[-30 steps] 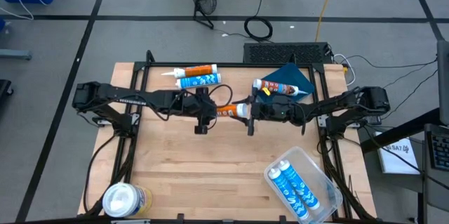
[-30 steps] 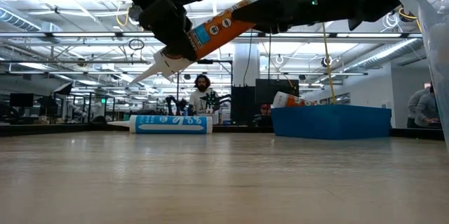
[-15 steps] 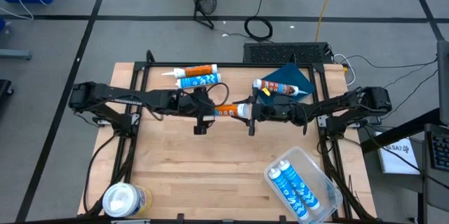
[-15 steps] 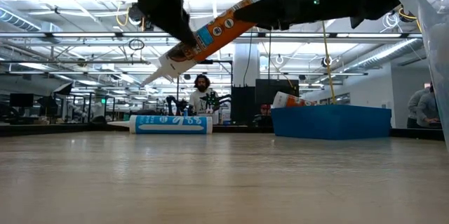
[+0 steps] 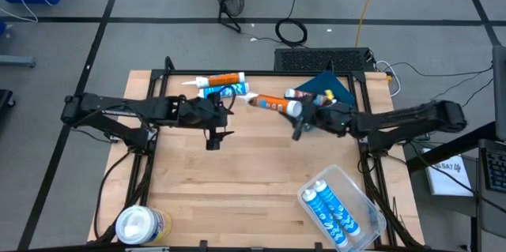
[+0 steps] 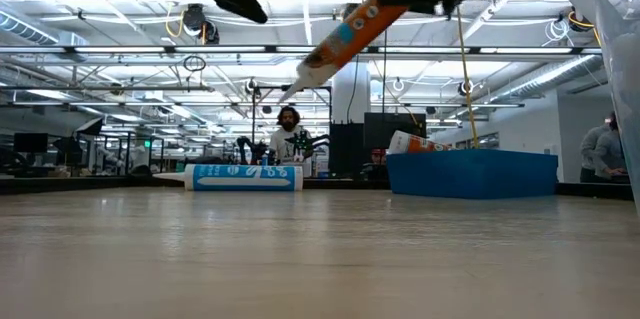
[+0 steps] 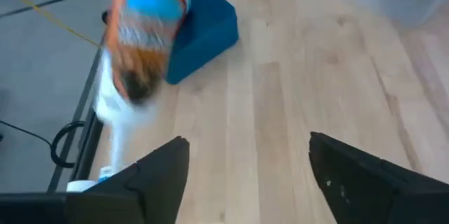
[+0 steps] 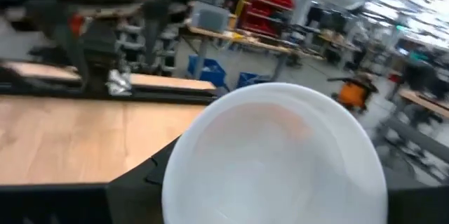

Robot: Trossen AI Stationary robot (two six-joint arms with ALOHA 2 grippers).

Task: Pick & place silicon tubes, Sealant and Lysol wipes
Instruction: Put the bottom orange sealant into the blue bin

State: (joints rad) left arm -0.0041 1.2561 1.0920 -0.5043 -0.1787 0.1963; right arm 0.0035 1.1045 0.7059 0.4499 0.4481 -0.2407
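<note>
Since a second ago the orange sealant tube [image 5: 271, 103] has passed from one arm to the other: the left gripper [image 5: 213, 136] has let go and drawn back toward the bench's left side, its fingers [image 7: 158, 175] apart with nothing between them, while the right gripper [image 5: 299, 123] has swung the tube up and toward the far edge. The right gripper's fingers are clamped on the tube's white base end [image 8: 273, 157], so the nozzle points away toward the far-left, clear of the bench, as the low view shows [image 6: 350, 31].

Carried by its base like that, the tube looks ready to be laid in the blue tray at the far right, where another tube already lies.

The Lysol wipes [image 5: 141, 225] stand untouched at the near-left corner. Two more tubes [image 5: 221, 86] lie side by side at the far edge, beside the blue tray [image 5: 336, 90].
</note>
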